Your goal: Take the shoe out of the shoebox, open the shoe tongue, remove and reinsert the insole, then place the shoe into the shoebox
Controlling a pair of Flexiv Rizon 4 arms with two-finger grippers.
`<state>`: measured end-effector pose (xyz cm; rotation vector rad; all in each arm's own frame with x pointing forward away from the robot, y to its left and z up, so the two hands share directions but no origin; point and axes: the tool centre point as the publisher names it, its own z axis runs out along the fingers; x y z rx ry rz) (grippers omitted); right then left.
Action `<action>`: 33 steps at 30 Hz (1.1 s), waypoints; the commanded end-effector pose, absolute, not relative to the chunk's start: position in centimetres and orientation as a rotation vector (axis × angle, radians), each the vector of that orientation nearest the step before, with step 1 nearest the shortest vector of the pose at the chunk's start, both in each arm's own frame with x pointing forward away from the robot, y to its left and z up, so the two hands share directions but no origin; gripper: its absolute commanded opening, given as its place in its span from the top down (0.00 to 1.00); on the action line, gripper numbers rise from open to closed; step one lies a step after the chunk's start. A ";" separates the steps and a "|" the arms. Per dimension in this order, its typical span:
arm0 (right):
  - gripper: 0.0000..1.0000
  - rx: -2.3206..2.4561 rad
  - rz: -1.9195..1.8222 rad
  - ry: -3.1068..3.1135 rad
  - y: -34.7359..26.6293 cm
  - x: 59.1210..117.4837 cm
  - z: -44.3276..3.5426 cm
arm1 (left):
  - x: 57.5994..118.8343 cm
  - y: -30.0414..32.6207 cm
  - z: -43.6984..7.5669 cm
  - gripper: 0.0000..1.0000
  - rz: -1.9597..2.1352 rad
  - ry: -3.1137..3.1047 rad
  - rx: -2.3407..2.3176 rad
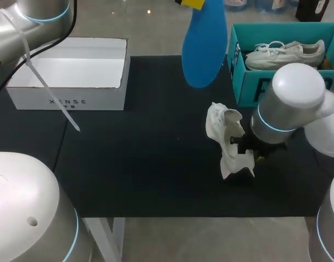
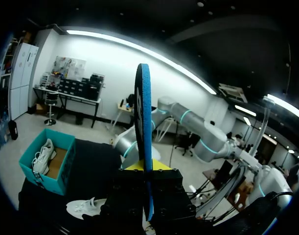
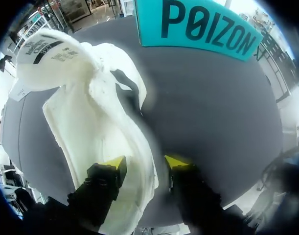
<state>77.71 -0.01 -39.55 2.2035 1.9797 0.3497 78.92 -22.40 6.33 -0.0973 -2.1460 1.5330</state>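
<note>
Fingers, left gripper [image 2: 147, 167]: closed tight on the blue insole [image 2: 143, 117], with a yellow tip against each flat face. I had it by one end. The rest stood straight out ahead of the tips, edge-on to my wrist camera.
Fingers, right gripper [image 3: 145, 164]: open around the side wall of the white shoe [image 3: 90, 112]. One tip was inside the opening, the other on the outside.
Insole position: up in the air over the table's far edge, a little right of its middle. It touched nothing but my left fingers, and its rounded free end pointed away from the gripper.
Shoe position: on the table [image 1: 145, 164] a little right of its middle, about halfway between the near and far edges. It was flat on its sole. The tongue [image 3: 46, 54] was folded back out of the opening.
Shoebox [image 1: 246, 76]: teal, open top, at the far right corner, just beyond the shoe and not touching it.
Second shoe [image 1: 284, 53]: white, lying inside the shoebox.
White box [image 1: 68, 101]: open top, near the far left corner, well apart from the shoe.
Right arm: low over the table by the right edge, wrist just beside the shoe.
</note>
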 end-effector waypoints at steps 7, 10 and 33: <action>0.00 2.107 0.569 2.061 -4.1 77.6 -30.7 | 78.9 -22.5 6.3 1.00 1.534 -2.147 -0.098; 0.00 2.070 0.656 2.117 -4.2 77.7 -30.0 | 78.9 -22.5 6.3 1.00 1.534 -2.147 -0.098; 0.00 2.310 1.065 2.429 -5.3 80.3 -24.6 | 78.9 -22.5 6.3 1.00 1.534 -2.147 -0.098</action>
